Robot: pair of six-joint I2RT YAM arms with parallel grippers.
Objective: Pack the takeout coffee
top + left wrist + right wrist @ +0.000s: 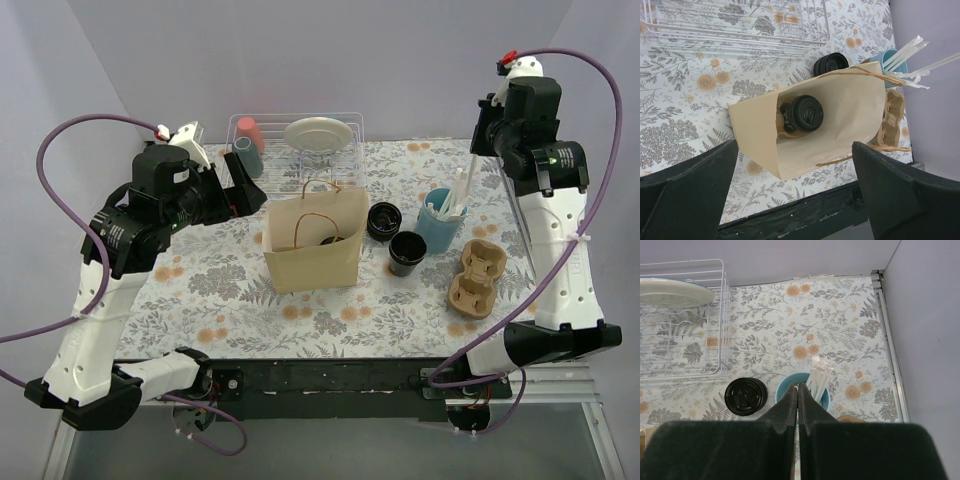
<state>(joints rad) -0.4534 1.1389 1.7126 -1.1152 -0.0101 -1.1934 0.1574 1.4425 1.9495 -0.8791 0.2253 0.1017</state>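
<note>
Left tool [245, 185] gapes wide by the bag [312, 240]; right tool [798, 400] is pinched closed on a straw.
One lidded cup [802, 114] sits inside; a stack of black lids and an open cup [407, 252] stand just right.

Ahead of the left claw [794, 160] stands the paper bag [850, 115], a lidded cup [802, 114] inside it; past the bag sits a stack of black lids, the wire rack [740, 30] ahead and leftward; below the right claw [798, 387] stands the cup of sticks [819, 382], the stack of black lids left of it, the plate [670, 292] in the rack farther left; an open cup [407, 252] and a cup carrier [476, 277] lie on that claw's near side.
</note>
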